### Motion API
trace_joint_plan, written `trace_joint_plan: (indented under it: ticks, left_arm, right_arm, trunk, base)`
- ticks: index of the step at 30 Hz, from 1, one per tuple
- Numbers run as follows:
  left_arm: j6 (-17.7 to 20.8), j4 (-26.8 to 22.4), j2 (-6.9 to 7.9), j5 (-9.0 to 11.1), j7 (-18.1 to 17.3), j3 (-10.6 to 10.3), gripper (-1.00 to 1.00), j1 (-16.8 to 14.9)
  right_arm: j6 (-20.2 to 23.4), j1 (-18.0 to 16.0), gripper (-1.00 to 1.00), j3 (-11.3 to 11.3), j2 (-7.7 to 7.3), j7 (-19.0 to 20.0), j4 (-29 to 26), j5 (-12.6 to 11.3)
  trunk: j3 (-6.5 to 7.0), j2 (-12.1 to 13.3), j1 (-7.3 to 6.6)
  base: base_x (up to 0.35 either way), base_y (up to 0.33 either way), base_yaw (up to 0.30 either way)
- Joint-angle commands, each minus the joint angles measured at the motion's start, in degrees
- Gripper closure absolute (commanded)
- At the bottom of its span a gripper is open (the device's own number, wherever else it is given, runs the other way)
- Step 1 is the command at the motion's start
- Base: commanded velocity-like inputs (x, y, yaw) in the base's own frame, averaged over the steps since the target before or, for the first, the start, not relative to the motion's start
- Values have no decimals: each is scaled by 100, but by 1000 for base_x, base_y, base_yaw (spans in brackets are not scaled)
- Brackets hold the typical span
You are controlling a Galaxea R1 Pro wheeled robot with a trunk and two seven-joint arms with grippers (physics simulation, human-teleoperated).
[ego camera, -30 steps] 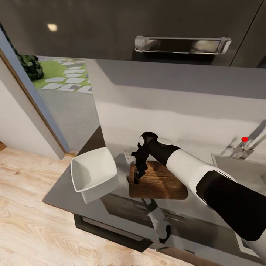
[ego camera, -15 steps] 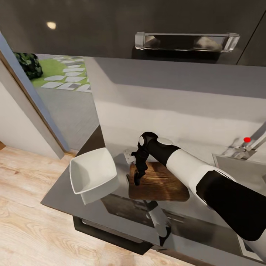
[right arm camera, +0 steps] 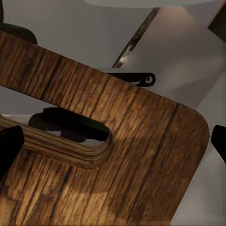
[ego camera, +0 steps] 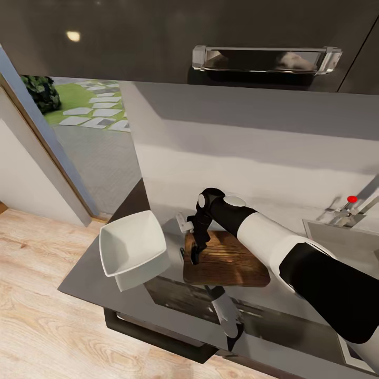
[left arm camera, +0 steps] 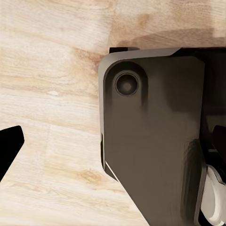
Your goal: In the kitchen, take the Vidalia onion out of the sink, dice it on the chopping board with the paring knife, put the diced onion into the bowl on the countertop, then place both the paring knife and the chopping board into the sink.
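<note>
Kitchen scene: glossy dark grey countertop [ego camera: 100, 284] ends at its left over light wood floor [ego camera: 37, 321]; an open doorway shows a paved path and grass beyond. No readable brands, labels or text anywhere. Count: one bowl, one chopping board, one knife, one sink. White square bowl [ego camera: 134, 250] sits near the counter's left end, tilted, with nothing visible in it. Wooden chopping board [ego camera: 231, 263] lies flat just right of the bowl; no onion on its visible surface, and the arm covers part of it. Right gripper [ego camera: 196, 257] points down at the board's left edge; its two dark fingertips [right arm camera: 9, 146] sit at opposite edges of the right wrist view, so spread wide, gripping nothing, with the board's handle slot [right arm camera: 70, 126] below between them. Paring knife [right arm camera: 134, 78] lies on the counter just past the board's edge, black handle end visible, apart from the fingers. Sink [ego camera: 342, 237] is at far right, corner only, with the red-knobbed tap [ego camera: 351, 202] behind; basin contents not visible. Left gripper [left arm camera: 9, 146]: two dark fingertips visible over floor and a dark base panel; spread wide.
</note>
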Motion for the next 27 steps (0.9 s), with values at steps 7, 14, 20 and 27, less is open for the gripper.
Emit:
trace_joint_plan:
  ticks: [7,14,20,27]
  left_arm:
    - [-11,-5,0,-3,3,1,-100,1]
    - [-11,-5,0,6,3,1,-100,1]
    - [-11,-5,0,2,1,1,-100,1]
    - [-11,-5,0,4,-1,1,-100,1]
  right_arm:
    - [61,-5,-100,15,0,-23,-7,-5]
    - [71,-5,-100,15,0,-26,-7,-5]
    - [70,-5,-100,11,0,-31,-7,-5]
    - [69,-5,-100,14,0,-35,-7,-5]
  trunk:
    - [-9,-10,3]
    - [-9,-10,3]
    - [-9,-10,3]
    - [-9,-10,3]
  base:
    - [126,0,0]
    - [18,0,0]
    - [7,0,0]
    - [16,0,0]
